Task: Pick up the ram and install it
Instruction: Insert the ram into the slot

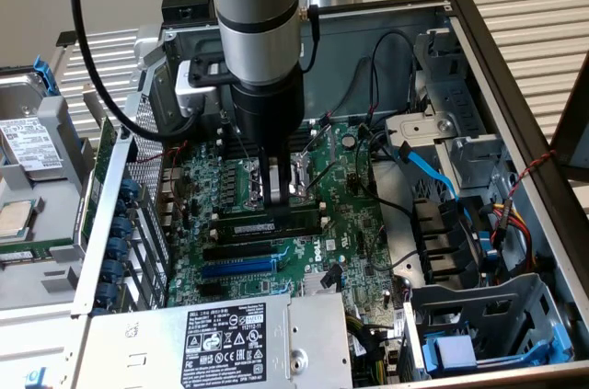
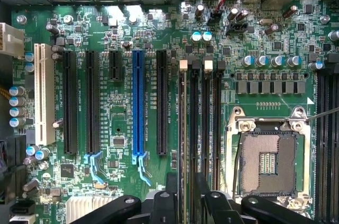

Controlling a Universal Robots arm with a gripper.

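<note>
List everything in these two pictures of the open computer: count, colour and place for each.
computer case: one, grey, open
motherboard: one, green, inside the case
processor socket: one, silver, empty, on the motherboard
ram: one, green with dark chips, in the bank of memory slots beside the processor socket
expansion slot: one, blue, between black slots
power supply: one, grey, case edge nearest the exterior camera
cable: one, blue, exterior view's right
arm: one, grey, above the motherboard
end effector: one, black, open, fingers either side of the ram
</note>
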